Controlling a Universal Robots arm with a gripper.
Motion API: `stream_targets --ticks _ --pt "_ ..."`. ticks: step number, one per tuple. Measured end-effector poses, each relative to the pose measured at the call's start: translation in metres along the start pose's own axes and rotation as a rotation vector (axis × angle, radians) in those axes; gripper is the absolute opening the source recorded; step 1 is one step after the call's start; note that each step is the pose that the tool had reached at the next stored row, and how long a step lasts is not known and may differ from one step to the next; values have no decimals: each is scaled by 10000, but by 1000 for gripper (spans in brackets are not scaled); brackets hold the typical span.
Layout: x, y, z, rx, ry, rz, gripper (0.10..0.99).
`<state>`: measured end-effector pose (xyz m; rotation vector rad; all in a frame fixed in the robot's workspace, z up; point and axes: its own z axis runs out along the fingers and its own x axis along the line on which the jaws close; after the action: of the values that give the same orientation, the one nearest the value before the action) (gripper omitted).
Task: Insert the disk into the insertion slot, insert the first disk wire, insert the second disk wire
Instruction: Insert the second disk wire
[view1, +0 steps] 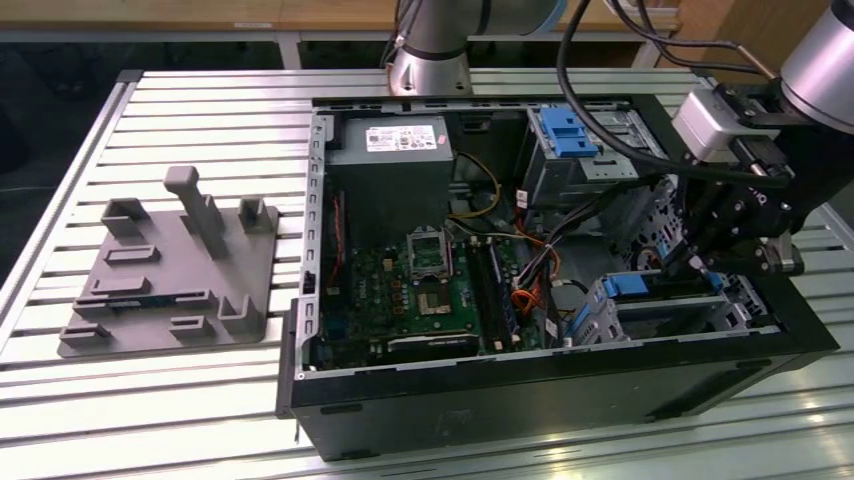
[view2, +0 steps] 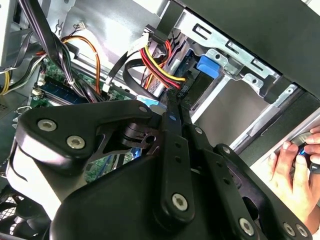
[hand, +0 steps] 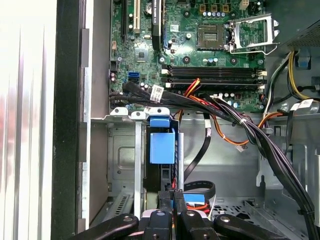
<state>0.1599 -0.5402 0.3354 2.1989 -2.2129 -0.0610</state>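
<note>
Blk gripper w/ silver screws; grey arm joints.

In the exterior view, the gripper and its mount cover only the far end of the insertion slot; the cage's top and the disk between its blue carrier ends are visible. In the second wrist view, the fingertips show past the gripper's linkage, nearly closed at the black connector with the red and yellow wires, but whatever lies between them cannot be determined. A hand is cut off by the frame edge. In the first wrist view, the disk shows only its blue carrier end.
</note>
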Motion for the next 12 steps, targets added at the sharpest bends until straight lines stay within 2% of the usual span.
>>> stream_targets --ticks 12 --pt "17 -1 16 0 -2 0 141"
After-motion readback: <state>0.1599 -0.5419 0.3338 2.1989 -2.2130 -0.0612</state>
